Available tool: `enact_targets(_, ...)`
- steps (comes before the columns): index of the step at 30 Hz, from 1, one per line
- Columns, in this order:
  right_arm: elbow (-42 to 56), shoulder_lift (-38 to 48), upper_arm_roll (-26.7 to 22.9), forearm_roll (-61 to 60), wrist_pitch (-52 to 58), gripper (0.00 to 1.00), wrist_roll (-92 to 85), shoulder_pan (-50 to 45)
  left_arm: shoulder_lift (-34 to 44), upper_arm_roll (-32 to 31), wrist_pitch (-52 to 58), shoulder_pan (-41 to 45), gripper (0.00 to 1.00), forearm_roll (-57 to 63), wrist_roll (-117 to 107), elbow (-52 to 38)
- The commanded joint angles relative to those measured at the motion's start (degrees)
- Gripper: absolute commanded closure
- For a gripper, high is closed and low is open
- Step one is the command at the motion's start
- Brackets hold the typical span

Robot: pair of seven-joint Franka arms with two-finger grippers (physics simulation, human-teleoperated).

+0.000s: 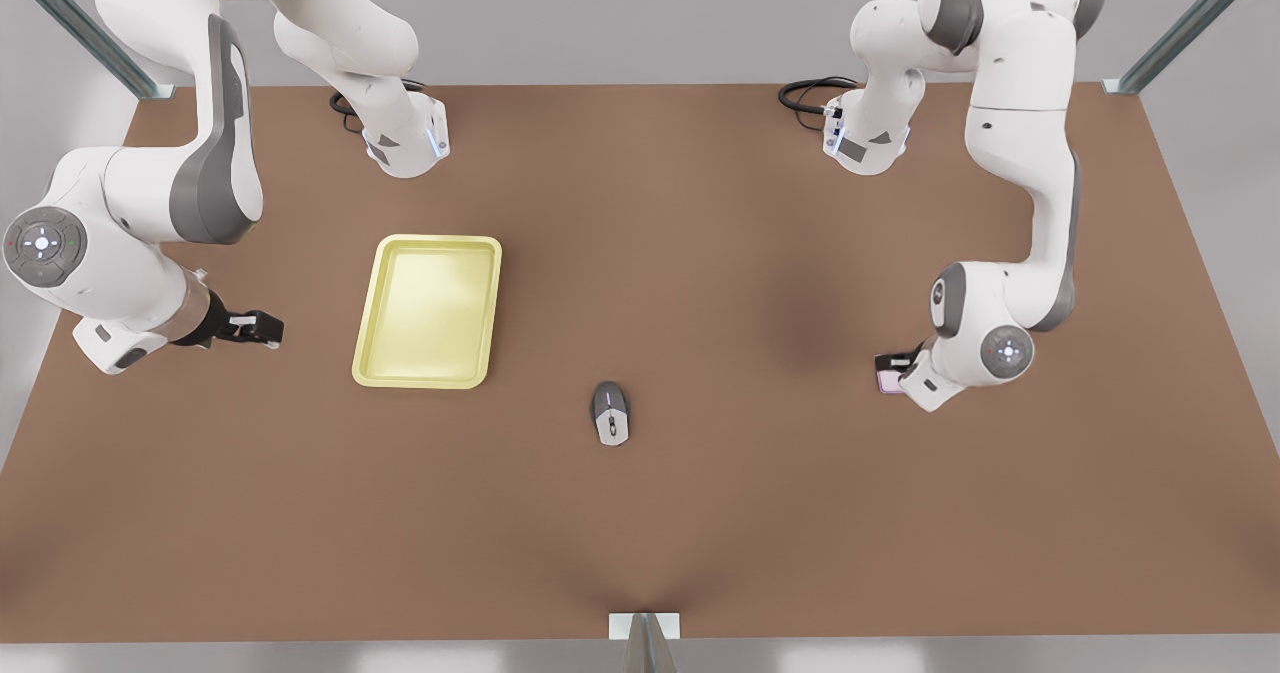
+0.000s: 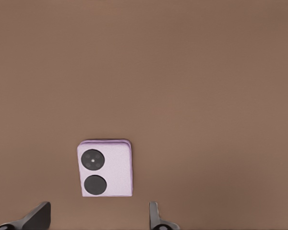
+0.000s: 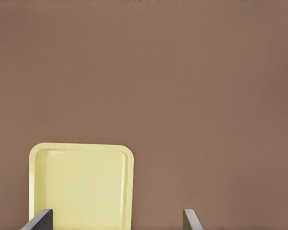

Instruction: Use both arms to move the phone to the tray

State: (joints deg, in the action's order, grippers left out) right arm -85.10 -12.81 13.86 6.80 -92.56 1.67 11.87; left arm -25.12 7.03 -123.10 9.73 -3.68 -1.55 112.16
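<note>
Desk [image 1: 700, 253]: brown top, carrying all items listed.

Arms: two white jointed units with grey sections, based at the far edge, one toward each far corner.

Tray [image 1: 428, 311]: pale yellow, shallow, rounded corners; lies on the half of the desk at the front view's left, nothing in it.

Right gripper [image 1: 262, 328]: black, held just beside the tray on the side toward the desk's edge at the front view's left, apart from the rim; fingers [image 3: 41, 221] spread wide.

Left gripper [image 2: 98, 218]: on the half of the desk at the front view's right, well in from the edge, over the phone; fingers spread, not touching it.

Computer mouse [image 1: 611, 413]: grey and white, between tray and phone, nearer the near edge.

Phone [image 2: 106, 168]: pale pink, folded, two black camera circles; apparently flat on the desk, well apart from the tray, and largely hidden behind the arm's wrist in the front view [image 1: 887, 380].
</note>
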Motion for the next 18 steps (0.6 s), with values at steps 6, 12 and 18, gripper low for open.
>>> enact_targets(6, 0.0, 0.1, 0.0, 0.0, -0.4, 0.00, 0.2, 0.1, -1.5, 0.0, -15.1, -0.7, 0.00, -2.4, -1.7, 3.0)
enact_targets(12, 0.0, 0.1, 0.0, 0.0, -0.3, 0.00, 0.2, 0.1, -2.3, 0.0, -14.7, -0.7, 0.00, -2.2, -1.2, 5.0)
enact_targets(18, 0.1, 0.0, 0.0, -0.1, -0.4, 0.00, 0.2, 0.1, -4.0, 0.0, -15.4, -0.7, 0.00, -2.2, -1.2, 5.5)
